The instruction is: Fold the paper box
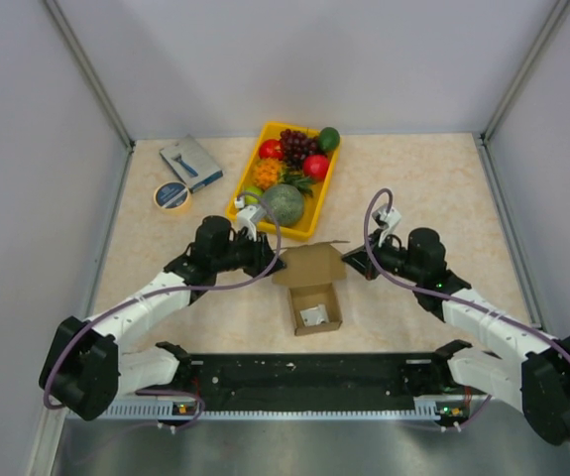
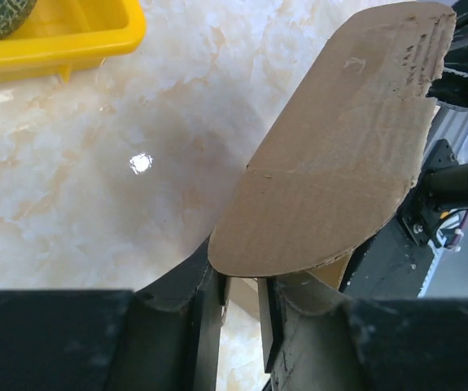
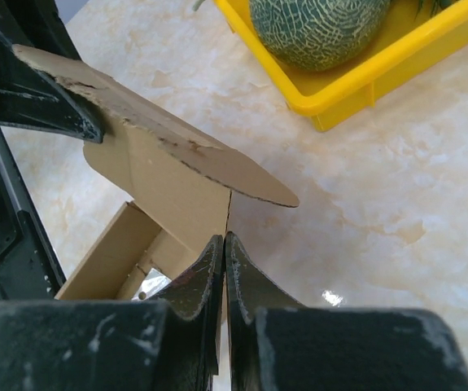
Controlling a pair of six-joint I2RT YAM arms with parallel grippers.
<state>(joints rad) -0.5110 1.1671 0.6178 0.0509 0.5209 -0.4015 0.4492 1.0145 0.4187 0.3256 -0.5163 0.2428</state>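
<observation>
The paper box (image 1: 309, 286) is sitting mid-table between my two arms, half formed. Its open tray half is lying toward my bases, and a broad lid flap is standing up at the far end. I'm seeing plain brown corrugated cardboard, matte, with a crease running across the flap. The flap has a rounded tongue-shaped outline, and its cut edge is ragged enough to show the fluting. Something small and pale is lying inside the tray half, too small to make out.

My left gripper (image 2: 242, 287) is sitting right at the flap's lower edge. Its black fingertips (image 2: 214, 281) are standing slightly apart, and the right wrist view is showing dark fingers above and below the flap. I cannot tell whether they are squeezing the cardboard or only bracketing it.

My right gripper (image 3: 224, 243) is clenched tight, pad against pad with nothing between them. Its tips are resting just at the box wall below the flap's crease.

Everything is sitting on a glossy cream marbled table (image 2: 95, 187) that is catching a lamp glare. Just beyond the box, a yellow plastic tray (image 3: 364, 90) is holding a netted green melon (image 3: 319, 28) and other fruit. Well off to the far left, a blue-grey packet (image 1: 191, 162) and a tape roll (image 1: 172, 195) are lying side by side.
</observation>
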